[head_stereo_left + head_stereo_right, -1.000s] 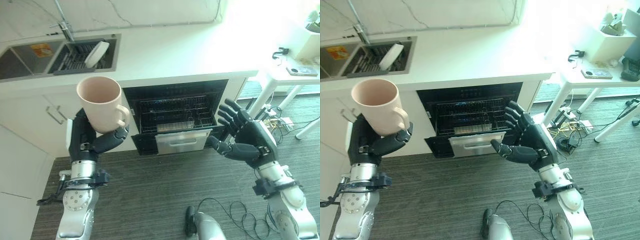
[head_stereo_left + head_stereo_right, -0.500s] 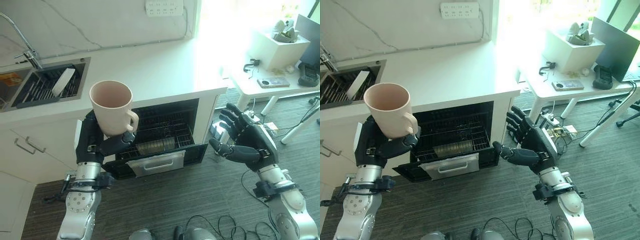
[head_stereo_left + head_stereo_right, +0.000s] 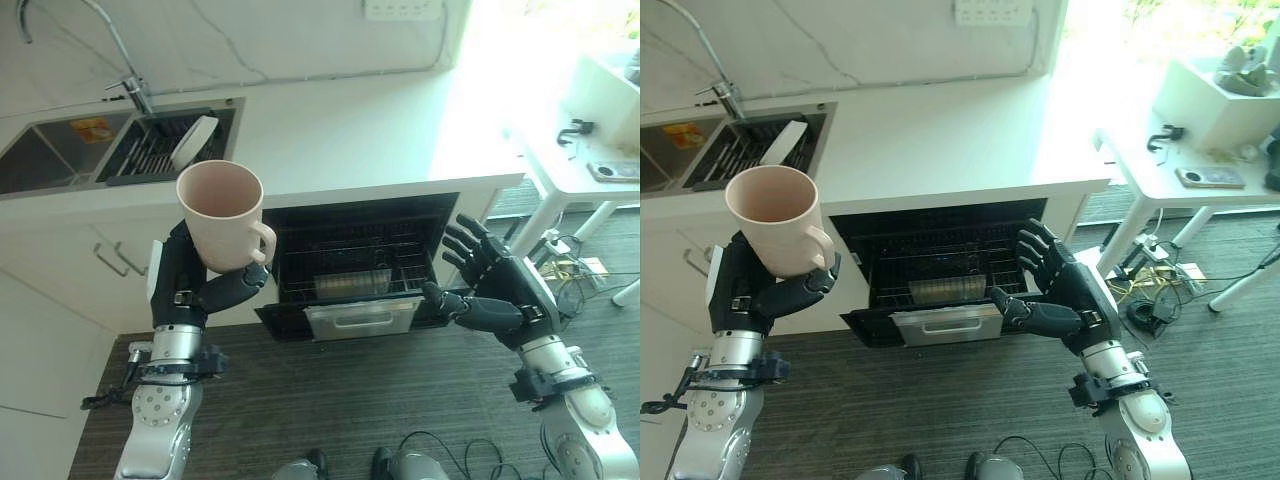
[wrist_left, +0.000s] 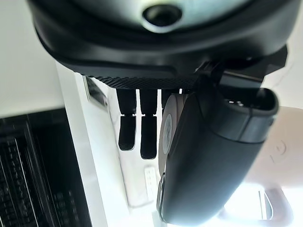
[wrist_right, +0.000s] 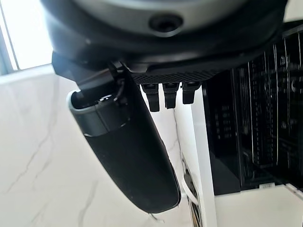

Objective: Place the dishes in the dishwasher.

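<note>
Now, what we see:
Left hand: our left hand (image 3: 185, 285) grips a pale pink mug (image 3: 222, 213), fingers and thumb curled round its lower body, the mug upright with its mouth open upward and its handle turned toward the dishwasher side.
Mug: raised in front of the white table (image 3: 340, 125) edge, well apart from the racks below.
Right hand: our right hand (image 3: 500, 295) hangs empty beside the dishwasher opening, fingers spread and relaxed, thumb pointing toward the racks.
Dishwasher: the dishwasher (image 3: 355, 255) stands open under the table, its wire rack (image 3: 350, 262) in view and a silver-fronted panel (image 3: 362, 318) at the bottom.
Sink: a sink (image 3: 160, 145) is set in the table at our left, with a white plate (image 3: 193, 142) leaning on a drying rack inside it and a tap (image 3: 125, 60) behind.
Side table: a small white table (image 3: 1180, 175) stands to our right with a few small items on it.
</note>
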You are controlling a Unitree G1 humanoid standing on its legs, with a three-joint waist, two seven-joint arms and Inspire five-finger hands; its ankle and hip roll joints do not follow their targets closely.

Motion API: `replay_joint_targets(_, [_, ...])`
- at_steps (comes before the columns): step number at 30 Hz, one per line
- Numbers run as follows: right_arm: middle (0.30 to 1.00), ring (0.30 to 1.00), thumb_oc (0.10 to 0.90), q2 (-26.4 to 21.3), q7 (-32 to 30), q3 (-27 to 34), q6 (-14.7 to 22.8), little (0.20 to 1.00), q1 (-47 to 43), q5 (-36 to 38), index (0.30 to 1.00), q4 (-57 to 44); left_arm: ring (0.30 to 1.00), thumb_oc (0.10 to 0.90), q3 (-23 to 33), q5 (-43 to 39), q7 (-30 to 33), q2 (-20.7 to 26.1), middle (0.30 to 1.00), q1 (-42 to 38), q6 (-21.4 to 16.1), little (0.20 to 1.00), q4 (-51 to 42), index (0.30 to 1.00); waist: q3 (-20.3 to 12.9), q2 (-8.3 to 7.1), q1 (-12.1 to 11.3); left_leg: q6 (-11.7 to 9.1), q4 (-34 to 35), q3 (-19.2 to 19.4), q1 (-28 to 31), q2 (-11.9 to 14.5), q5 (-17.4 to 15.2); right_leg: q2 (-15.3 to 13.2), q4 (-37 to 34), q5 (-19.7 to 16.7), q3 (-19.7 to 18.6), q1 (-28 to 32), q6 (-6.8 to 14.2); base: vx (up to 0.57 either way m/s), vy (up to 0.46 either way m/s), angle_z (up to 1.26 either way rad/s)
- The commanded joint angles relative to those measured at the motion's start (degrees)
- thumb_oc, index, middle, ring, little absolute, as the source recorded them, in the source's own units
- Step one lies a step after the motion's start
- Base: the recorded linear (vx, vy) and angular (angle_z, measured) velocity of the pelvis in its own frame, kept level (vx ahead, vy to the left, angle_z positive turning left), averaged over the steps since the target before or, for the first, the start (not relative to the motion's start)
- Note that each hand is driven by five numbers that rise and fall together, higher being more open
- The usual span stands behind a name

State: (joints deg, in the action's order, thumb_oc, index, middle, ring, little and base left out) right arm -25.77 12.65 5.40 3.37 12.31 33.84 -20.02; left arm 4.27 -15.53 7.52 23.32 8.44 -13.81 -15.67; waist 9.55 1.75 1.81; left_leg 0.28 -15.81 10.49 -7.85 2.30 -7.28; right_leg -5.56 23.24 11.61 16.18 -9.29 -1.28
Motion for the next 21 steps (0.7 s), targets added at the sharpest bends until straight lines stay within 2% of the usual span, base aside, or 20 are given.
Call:
replay_joint_targets(1, [0.900, 0.900, 0.800, 0.98, -0.06, 2.05, 5.30, 0.900, -6.08, 0.09, 0.900, -4.52, 0.300, 0.400, 3.17, -1.27, 1.02, 2.34, 0.300, -5.52, -7.26, 0.300, -3.31, 0.300, -4.49, -2.01, -0.30, -2.04, -1.37, -1.58, 0.88, 0.85, -5.33, -0.22, -6.05, -1.35, 0.26, 5.77, 7.52, 0.13, 0.234, 0.08])
replay_joint_targets(2, [0.900, 0.900, 0.800, 1.19, -0.22, 1.89, 5.16, 0.900, -6.50, 0.12, 0.900, -4.44, 0.300, 0.400, 3.10, -1.32, 0.86, 2.46, 0.300, -6.03, -7.03, 0.300, -3.18, 0.300, -4.30, -1.96, -0.26, -1.72, -1.37, -1.75, 1.01, 0.80, -5.37, 0.05, -6.05, -2.72, 0.79, 6.54, 7.85, 0.14, 0.226, 0.12])
replay_joint_targets(4, [0.900, 0.900, 0.800, 1.65, -0.43, 1.26, 4.96, 0.900, -7.57, 0.10, 0.900, -4.43, 0.300, 0.400, 2.54, 0.57, 0.85, 2.65, 0.300, -7.25, -7.29, 0.300, -2.90, 0.300, -3.45, -1.29, -0.28, -0.89, -1.37, -2.86, 1.30, 1.23, -5.10, 1.40, -4.46, -8.12, 2.40, 8.12, 9.23, 0.12, 0.231, 0.20])
replay_joint_targets(6, [0.900, 0.900, 0.800, 2.00, 0.22, 0.86, 5.01, 0.900, -7.69, -0.23, 0.900, -4.34, 0.300, 0.400, 2.30, 1.50, 0.97, 2.71, 0.300, -7.96, -7.77, 0.300, -2.43, 0.300, -2.21, -1.07, -0.25, -0.04, -1.37, -4.08, 1.52, 1.00, -4.95, 0.23, 6.83, -9.93, 1.28, 4.43, 10.45, 0.05, 0.156, 0.21])
replay_joint_targets(7, [0.900, 0.900, 0.800, 2.13, 0.35, 0.49, 4.94, 0.900, -7.75, -0.53, 0.900, -4.31, 0.300, 0.400, 2.28, 1.48, 0.92, 2.66, 0.300, -8.32, -7.72, 0.300, -2.21, 0.300, -1.97, -1.35, -0.27, 0.17, -1.37, -4.33, 1.57, 0.68, -5.07, -0.33, 8.68, -10.19, 0.35, 2.96, 10.52, 0.14, -0.003, 0.12])
replay_joint_targets(8, [0.900, 0.900, 0.800, 2.44, 1.16, 0.07, 5.43, 0.900, -7.48, -0.43, 0.900, -3.87, 0.300, 0.400, 2.78, 0.77, 0.15, 2.98, 0.300, -9.14, -7.06, 0.300, -1.95, 0.300, -1.80, -2.03, -0.58, 0.02, -1.37, -4.59, 2.02, 0.57, -5.50, -1.73, 3.04, -9.80, 0.05, 3.52, 10.12, 0.15, -0.068, -0.06])
replay_joint_targets(9, [0.900, 0.900, 0.800, 2.46, 1.08, 0.02, 5.53, 0.900, -7.51, -0.27, 0.900, -3.87, 0.300, 0.400, 2.74, 0.65, -0.01, 3.02, 0.300, -9.34, -6.86, 0.300, -2.00, 0.300, -1.79, -2.20, -0.61, -0.09, -1.37, -4.76, 2.18, 0.59, -5.65, -2.07, 1.00, -10.04, -0.04, 3.99, 10.10, 0.23, -0.211, -0.11])
replay_joint_targets(10, [0.900, 0.900, 0.800, 2.53, 1.05, 0.08, 5.97, 0.900, -7.46, 0.50, 0.900, -3.82, 0.300, 0.400, 2.55, 0.53, -0.45, 3.23, 0.300, -9.82, -6.50, 0.300, -2.05, 0.300, -1.56, -2.43, -0.49, -0.50, -1.37, -5.32, 2.75, 1.03, -6.06, -2.52, -5.21, -10.33, -0.46, 5.71, 9.92, 0.16, -0.251, -0.17])
replay_joint_targets(11, [0.900, 0.900, 0.800, 2.48, 1.10, 0.36, 6.20, 0.900, -7.33, 1.03, 0.900, -3.79, 0.300, 0.400, 2.36, 0.57, -0.82, 3.30, 0.300, -9.98, -6.52, 0.300, -2.02, 0.300, -1.20, -3.00, -0.25, -0.81, -1.37, -5.74, 3.20, 0.85, -6.52, -3.96, -6.05, -8.71, -2.11, 4.79, 9.78, 0.24, -0.413, -0.09])
replay_joint_targets(12, [0.900, 0.900, 0.800, 2.40, 1.16, 0.73, 6.09, 0.900, -6.94, 1.69, 0.900, -4.26, 0.300, 0.400, 1.67, 1.19, -0.89, 3.26, 0.300, -10.26, -6.05, 0.300, -2.47, 0.300, -1.23, -3.85, 0.19, -1.12, -1.37, -6.41, 3.56, 0.31, -7.40, -6.64, -6.05, -7.27, -6.37, 2.04, 10.24, 0.20, -0.400, 0.00])
replay_joint_targets(14, [0.900, 0.900, 0.800, 3.24, 1.24, 0.14, 5.20, 0.900, -6.35, 0.97, 0.900, -5.66, 0.300, 0.400, 1.34, 1.88, -0.36, 3.24, 0.300, -9.54, -5.54, 0.300, -3.72, 0.300, -1.17, -4.30, 0.99, -1.57, -1.37, -7.44, 4.96, 0.48, -9.40, -9.37, -6.05, -10.58, -11.40, -2.06, 11.80, 0.29, -0.487, 0.27])
replay_joint_targets(16, [0.900, 0.900, 0.800, 3.61, 1.41, -0.10, 4.66, 0.900, -5.93, 1.17, 0.900, -6.46, 0.300, 0.400, 1.71, 1.76, -0.10, 3.58, 0.300, -8.59, -5.54, 0.300, -4.46, 0.300, -1.11, -4.53, 1.04, -1.71, -1.37, -7.76, 6.13, 1.04, -10.34, -9.72, -6.05, -11.09, -12.11, -3.15, 12.39, 0.28, -0.478, 0.49])
replay_joint_targets(18, [0.900, 0.900, 0.800, 3.24, 0.80, -0.02, 4.35, 0.900, -5.68, 2.11, 0.900, -7.18, 0.300, 0.400, 1.94, 1.29, -0.26, 3.96, 0.300, -7.84, -4.93, 0.300, -5.82, 0.300, -1.64, -4.44, 1.06, -2.63, -1.37, -8.81, 6.37, 2.68, -9.96, -8.59, -6.05, -7.59, -12.65, -2.61, 12.84, 0.29, -0.580, 0.55])
replay_joint_targets(19, [0.900, 0.900, 0.800, 3.01, 0.12, -0.37, 3.80, 0.900, -6.50, 2.20, 0.900, -7.02, 0.300, 0.400, 1.67, 1.14, 0.39, 3.93, 0.300, -7.62, -4.64, 0.300, -6.31, 0.300, -1.97, -4.45, 0.71, -3.47, -1.37, -8.32, 6.50, 4.46, -9.20, -8.32, -6.05, -6.75, -10.95, -2.25, 12.64, 0.18, -0.431, 0.42])
replay_joint_targets(20, [0.900, 0.900, 0.800, 2.94, -0.23, -0.61, 3.62, 0.900, -6.83, 2.15, 0.900, -6.89, 0.300, 0.400, 1.58, 0.97, 0.61, 3.94, 0.300, -7.56, -4.46, 0.300, -6.50, 0.300, -2.07, -4.41, 0.62, -3.80, -1.37, -8.15, 6.53, 5.10, -8.97, -8.09, -6.05, -6.44, -10.48, -2.10, 12.45, 0.21, -0.509, 0.36])
replay_joint_targets(21, [0.900, 0.900, 0.800, 2.41, -1.01, -1.37, 2.93, 0.900, -8.14, 2.44, 0.900, -6.31, 0.300, 0.400, 1.44, 0.13, 1.36, 3.99, 0.300, -7.51, -4.19, 0.300, -6.60, 0.300, -2.33, -4.33, 0.46, -4.88, -1.37, -7.44, 6.79, 7.13, -8.11, -7.33, -6.05, -5.73, -9.28, -1.69, 11.61, 0.19, -0.447, 0.34])
